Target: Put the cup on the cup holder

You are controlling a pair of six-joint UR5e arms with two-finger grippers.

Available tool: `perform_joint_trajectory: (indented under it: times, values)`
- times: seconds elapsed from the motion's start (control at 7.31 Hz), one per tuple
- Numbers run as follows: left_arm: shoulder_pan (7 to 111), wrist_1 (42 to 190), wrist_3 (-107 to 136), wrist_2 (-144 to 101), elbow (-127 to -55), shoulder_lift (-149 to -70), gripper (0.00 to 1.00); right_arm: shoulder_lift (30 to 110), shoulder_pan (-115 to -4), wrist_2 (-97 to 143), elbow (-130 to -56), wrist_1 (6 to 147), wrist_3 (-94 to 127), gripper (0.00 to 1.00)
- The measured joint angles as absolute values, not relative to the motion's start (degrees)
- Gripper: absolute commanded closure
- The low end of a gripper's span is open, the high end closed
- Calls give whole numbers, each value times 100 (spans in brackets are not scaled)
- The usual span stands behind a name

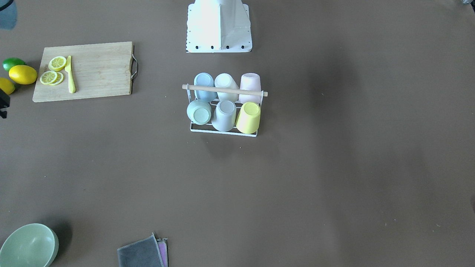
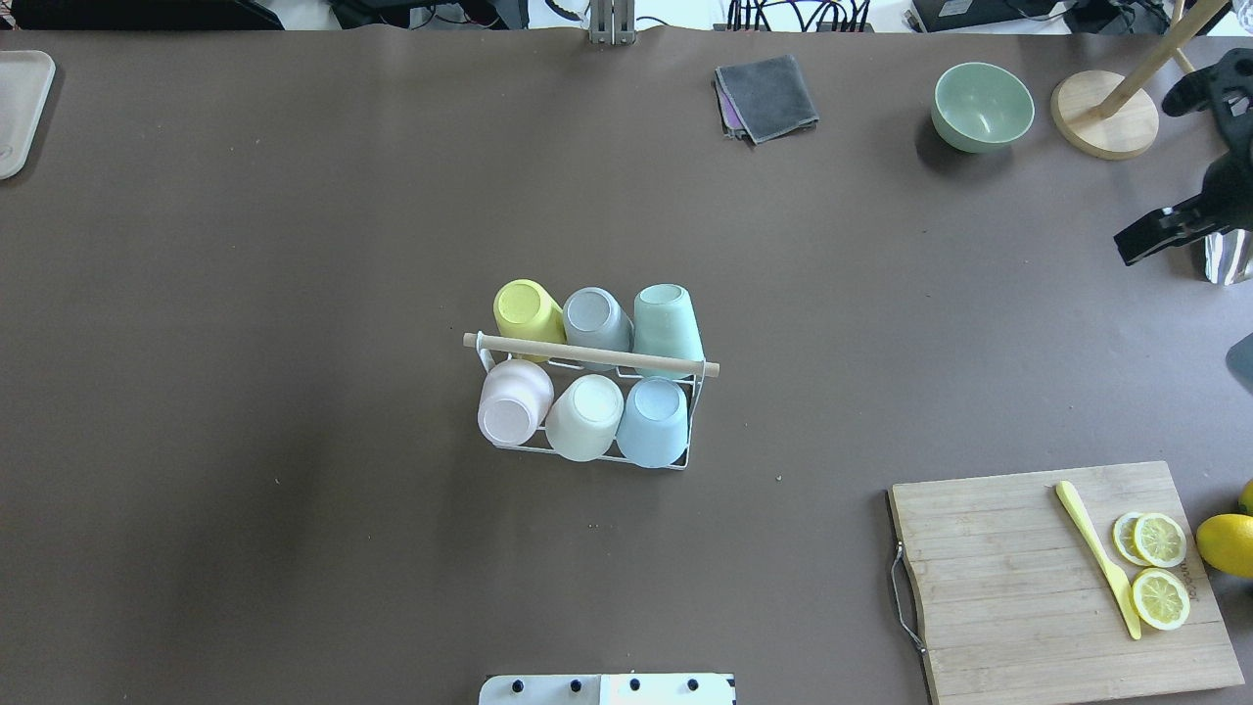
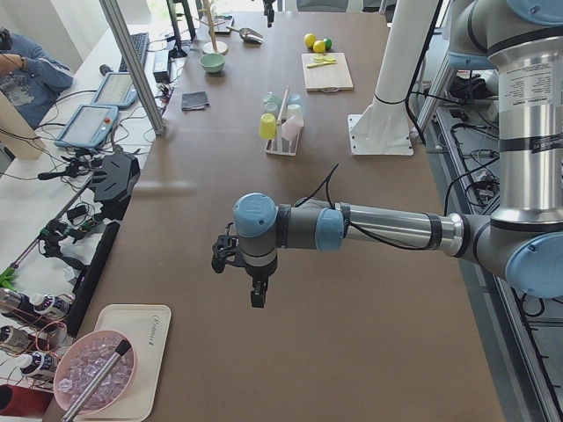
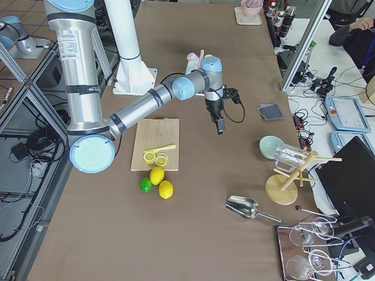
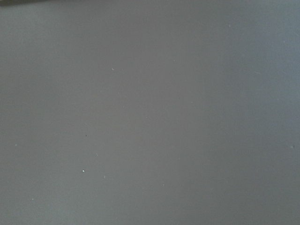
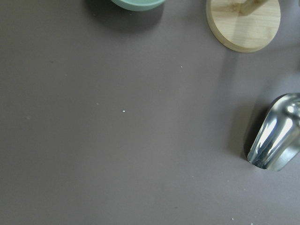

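The cup holder [image 2: 587,354], a white wire rack with a wooden rod handle, stands mid-table, also in the front view [image 1: 224,90]. Several pastel cups sit upside down on its prongs, among them a yellow cup [image 2: 527,308] and a pink cup [image 2: 511,409]. My left gripper [image 3: 255,299] hangs over bare table far from the rack and shows only in the exterior left view, so I cannot tell its state. My right gripper [image 4: 221,127] hovers near the green bowl, dark at the overhead view's right edge [image 2: 1140,245]. I cannot tell whether it is open or shut. Neither wrist view shows fingers.
A cutting board [image 2: 1057,578] with lemon slices and a yellow knife lies on the right, near my base. A green bowl [image 2: 982,106], a grey cloth [image 2: 766,96], a wooden stand base [image 2: 1104,116] and a metal scoop [image 6: 276,136] are far right. A tray [image 2: 20,108] sits far left.
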State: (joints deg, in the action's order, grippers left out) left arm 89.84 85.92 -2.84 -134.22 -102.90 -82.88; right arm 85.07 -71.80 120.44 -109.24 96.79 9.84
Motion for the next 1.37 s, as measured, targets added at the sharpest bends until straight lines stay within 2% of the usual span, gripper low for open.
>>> perform_joint_trajectory:
  times: [0.41,0.82,1.37]
  values:
    - [8983,8592,-290,-13421,-10286,-8297,1,8770,-8678,12907,-9755,9661,-281,0]
    - [8977,8595,-290,-13421,-10299,-8302,1,9211,-9256,13158,-9575,9644,-367,0]
    - [8981,8596,-290,-13421,-10297,-8307,1,9210,-9275,13148,-9445,9611,-377,0]
